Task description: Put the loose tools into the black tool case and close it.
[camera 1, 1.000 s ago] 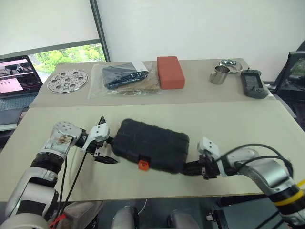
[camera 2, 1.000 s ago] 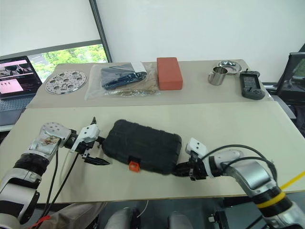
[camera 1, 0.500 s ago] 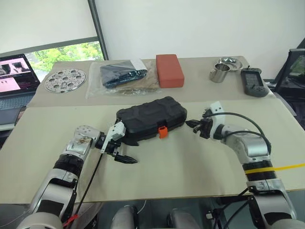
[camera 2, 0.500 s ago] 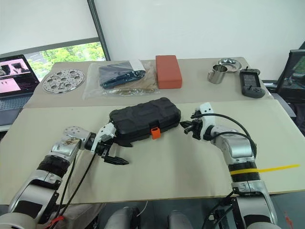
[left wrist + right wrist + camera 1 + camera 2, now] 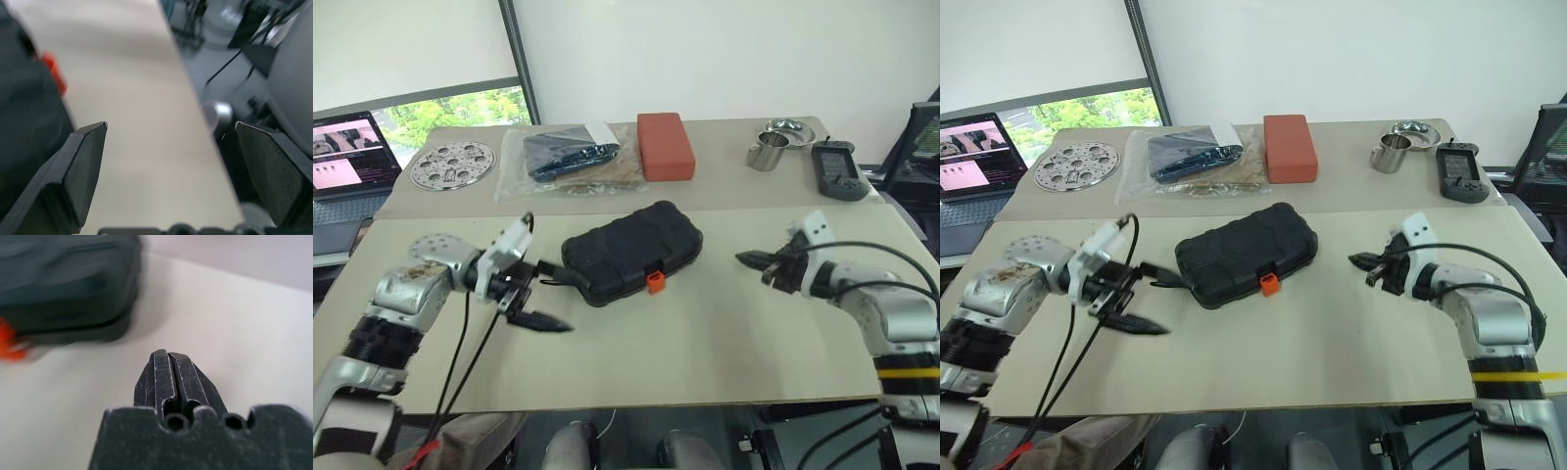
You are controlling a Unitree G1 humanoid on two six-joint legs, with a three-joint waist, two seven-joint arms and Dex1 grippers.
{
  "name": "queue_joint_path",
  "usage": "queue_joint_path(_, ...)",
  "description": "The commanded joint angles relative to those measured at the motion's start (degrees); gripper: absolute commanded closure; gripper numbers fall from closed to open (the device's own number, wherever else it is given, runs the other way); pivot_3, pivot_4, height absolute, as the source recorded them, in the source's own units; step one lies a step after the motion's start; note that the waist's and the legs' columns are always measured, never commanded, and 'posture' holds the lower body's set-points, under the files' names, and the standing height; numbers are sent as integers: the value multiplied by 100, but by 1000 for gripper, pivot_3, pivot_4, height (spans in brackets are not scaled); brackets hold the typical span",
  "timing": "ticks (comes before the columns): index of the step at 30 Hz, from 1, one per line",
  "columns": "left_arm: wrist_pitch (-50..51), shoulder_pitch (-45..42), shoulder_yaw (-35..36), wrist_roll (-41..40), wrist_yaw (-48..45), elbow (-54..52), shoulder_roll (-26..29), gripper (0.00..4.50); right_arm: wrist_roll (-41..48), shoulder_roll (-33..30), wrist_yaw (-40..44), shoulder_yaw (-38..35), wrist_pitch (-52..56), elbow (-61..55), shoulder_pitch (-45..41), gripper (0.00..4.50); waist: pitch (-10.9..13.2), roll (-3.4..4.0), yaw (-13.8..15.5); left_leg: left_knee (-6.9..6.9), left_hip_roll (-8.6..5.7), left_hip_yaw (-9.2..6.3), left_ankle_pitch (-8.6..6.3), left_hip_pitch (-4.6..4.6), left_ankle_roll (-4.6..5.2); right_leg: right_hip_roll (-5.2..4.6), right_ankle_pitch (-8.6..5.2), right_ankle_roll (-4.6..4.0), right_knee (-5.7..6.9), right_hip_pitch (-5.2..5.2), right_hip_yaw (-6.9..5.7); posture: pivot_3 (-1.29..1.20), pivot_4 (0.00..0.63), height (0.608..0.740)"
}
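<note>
Two pincers flank the shut case [image 5: 631, 252] on the counter [image 5: 705, 343].
Left pincer [image 5: 546, 294] at 9 o'clock, fingers apart; right pincer [image 5: 749, 259] at 3 o'clock, fingers together, empty.

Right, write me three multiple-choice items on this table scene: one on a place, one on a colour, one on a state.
1. Where does the red-brown box lie?
A. beside the clear bag, on the far table
B. on the tool case
C. in the right tool

2. What colour is the latch on the black tool case?
A. blue
B. orange
C. white

3. How is the case?
A. closed
B. wide open
C. lid removed

Answers:
1 A, the box sits right of the bag at the far side.
2 B, an orange tab shows on the case's front edge.
3 A, both halves meet; the left tool and the right tool are off it.
</note>
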Motion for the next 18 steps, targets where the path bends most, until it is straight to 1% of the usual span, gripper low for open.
queue_joint_path(1, -628, -710, 432, 537, 1155, 614, -810, 0, 117, 8, 78, 173, 52, -1049, 285, 4435, 0, -2, 29, 7, -5, -4, 0, -2, 1, 2, 0, 1, 1, 0, 0, 0, 150, 740)
queue_joint_path(4, -1587, -1153, 123, 1613, 1959, 1501, -1529, 0, -83, 329, -243, 572, 9, -1474, 477, 4435, -2, -1, 19, 20, -7, -6, -3, -1, 6, 4, 1, 3, 0, 7, 10, 0, 150, 740)
queue_joint_path(8, -2468, -1437, -256, 2679, 2488, 2560, -1975, 0, -259, 757, -847, 800, 287, -1755, 497, 4435, -2, -1, -38, 18, -8, -3, 2, -3, -3, 11, 1, 2, -1, -1, 24, 0, 150, 740)
queue_joint_path(10, -2725, -1484, -362, 2965, 2588, 2910, -2112, 0, -294, 890, -1071, 892, 481, -1921, 527, 4435, -1, -2, -40, 17, -6, -1, 11, -6, -17, 12, 1, 2, -1, -7, 28, 0, 150, 740)
queue_joint_path(13, -3025, -1420, -446, 3283, 2722, 3301, -2251, 0, -532, 1222, -1663, 1060, 644, -2251, 628, 3646, -2, -3, -19, 12, -4, -1, 18, -8, -29, 11, 0, 2, -2, -9, 22, 0, 150, 740)
queue_joint_path(16, -3127, -1368, -399, 3383, 2786, 3598, -2319, 0, -660, 1438, -2004, 1335, 931, -2619, 719, 2678, -15, 2, -19, 12, -6, -1, 16, -3, -25, 8, 0, 2, -1, -4, 22, 0, 150, 740)
queue_joint_path(18, -3128, -1339, -367, 3394, 2729, 3709, -2323, 0, -773, 1487, -2159, 1514, 1088, -2797, 774, 2678, -16, 1, -22, 12, -5, -1, 8, -2, -13, 8, 0, 3, -1, -2, 20, 0, 150, 740)
